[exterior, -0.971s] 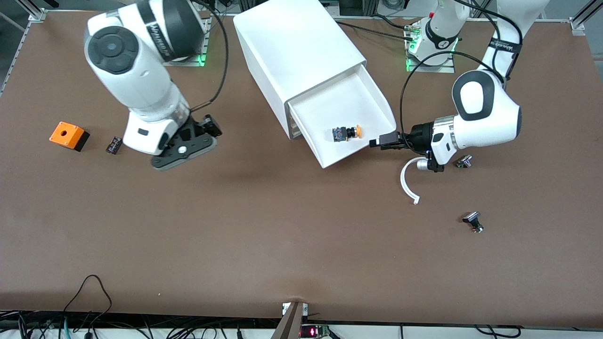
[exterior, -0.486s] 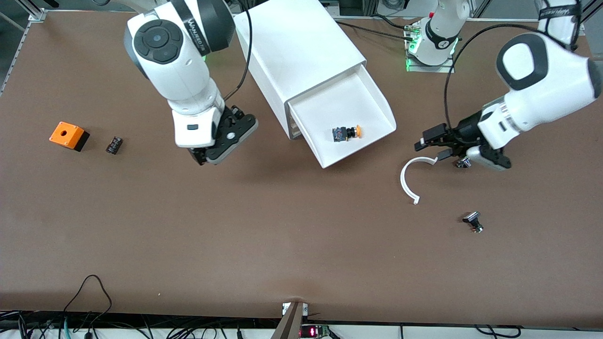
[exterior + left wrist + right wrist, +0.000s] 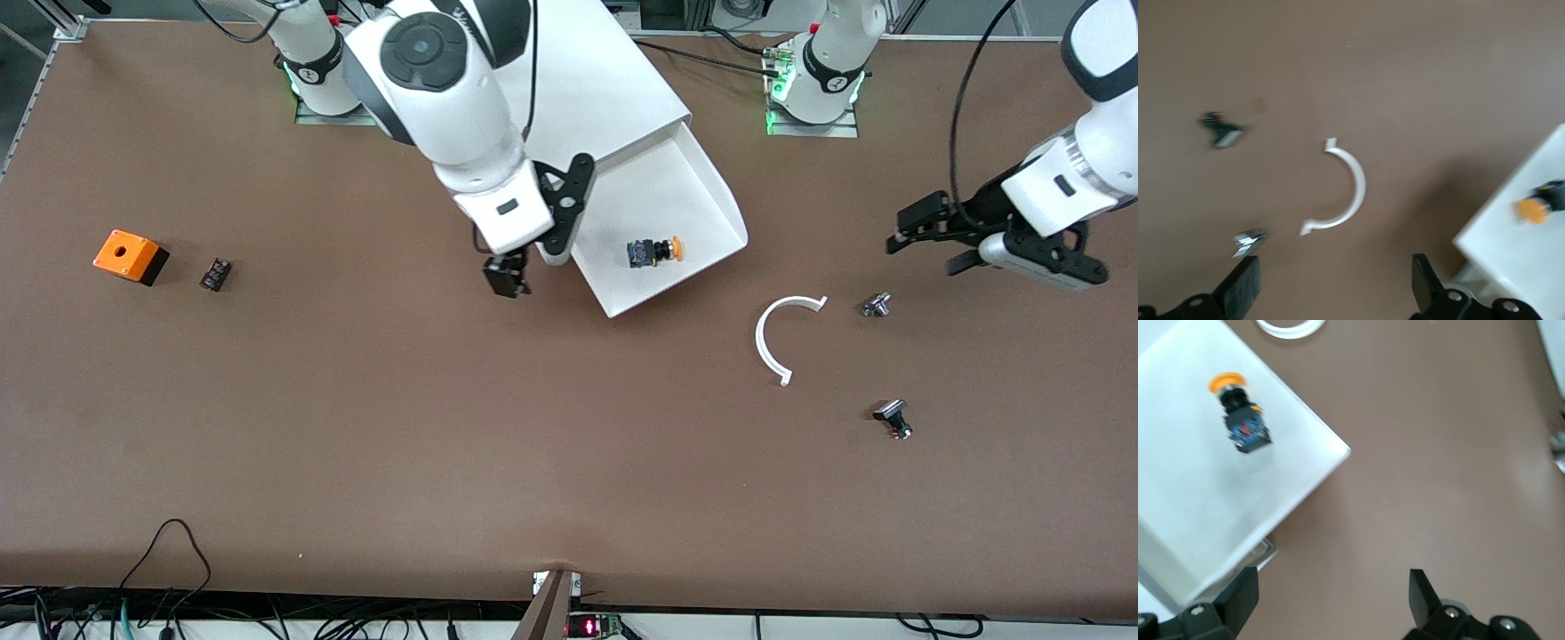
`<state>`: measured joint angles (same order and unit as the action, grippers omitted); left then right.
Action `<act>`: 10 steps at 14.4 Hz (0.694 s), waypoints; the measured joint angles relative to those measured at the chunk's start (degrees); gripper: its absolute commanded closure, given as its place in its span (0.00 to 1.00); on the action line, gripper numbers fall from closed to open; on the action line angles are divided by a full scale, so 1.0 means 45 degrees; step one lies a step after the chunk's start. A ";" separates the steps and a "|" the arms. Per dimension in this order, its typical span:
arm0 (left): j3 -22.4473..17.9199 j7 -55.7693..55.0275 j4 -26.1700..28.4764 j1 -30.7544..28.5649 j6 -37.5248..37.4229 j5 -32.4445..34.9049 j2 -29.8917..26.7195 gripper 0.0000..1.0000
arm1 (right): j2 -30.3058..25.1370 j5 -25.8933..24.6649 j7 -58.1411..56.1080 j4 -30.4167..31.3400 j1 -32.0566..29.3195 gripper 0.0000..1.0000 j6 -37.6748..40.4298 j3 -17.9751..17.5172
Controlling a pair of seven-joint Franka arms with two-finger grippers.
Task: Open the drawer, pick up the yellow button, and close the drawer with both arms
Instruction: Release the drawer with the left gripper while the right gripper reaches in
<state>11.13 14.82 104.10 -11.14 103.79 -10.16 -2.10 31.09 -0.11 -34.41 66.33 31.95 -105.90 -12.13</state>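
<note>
The uppermost drawer (image 3: 685, 191) stands pulled out of the white cabinet (image 3: 613, 89). The button (image 3: 655, 252), orange cap on a black body, lies on its side on the drawer floor. It also shows in the right wrist view as button (image 3: 1238, 413) in the drawer (image 3: 1198, 507), and in the left wrist view as button (image 3: 1538, 205) in the drawer (image 3: 1518, 257). My right gripper (image 3: 529, 265) hangs open and empty over the table beside the drawer's side wall. My left gripper (image 3: 926, 242) is open and empty over the table toward the left arm's end, apart from the drawer.
A white curved strip (image 3: 772, 336) lies on the table between the drawer and two small black-and-silver parts (image 3: 877, 305) (image 3: 893, 418). An orange cube with a hole (image 3: 129, 255) and a small black part (image 3: 214, 273) sit toward the right arm's end.
The left gripper opened at the drawer's front corner and drew away toward its end of the table. The right arm swung from near the orange cube to the drawer's side.
</note>
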 measured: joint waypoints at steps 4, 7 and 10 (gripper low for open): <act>-0.0299 -0.0029 -0.0291 -0.0002 -0.0312 0.2323 -0.0048 0.00 | 0.0882 -0.0002 -0.2830 -0.0566 0.0013 0.00 -0.0028 -0.0550; -0.0354 -0.0694 -0.0291 -0.0001 -0.0333 0.3323 -0.0058 0.00 | 0.1105 -0.0002 -0.3655 -0.0758 0.0253 0.00 -0.0260 -0.0809; -0.0354 -0.1625 -0.0291 0.0002 -0.0421 0.3424 -0.0078 0.00 | 0.1346 -0.0002 -0.3671 -0.0775 0.0898 0.00 -0.0398 -0.0832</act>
<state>9.53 7.51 102.79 -11.13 101.89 5.25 -2.45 37.15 -0.12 -50.92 62.84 35.99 -107.70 -15.87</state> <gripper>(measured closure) 0.000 0.000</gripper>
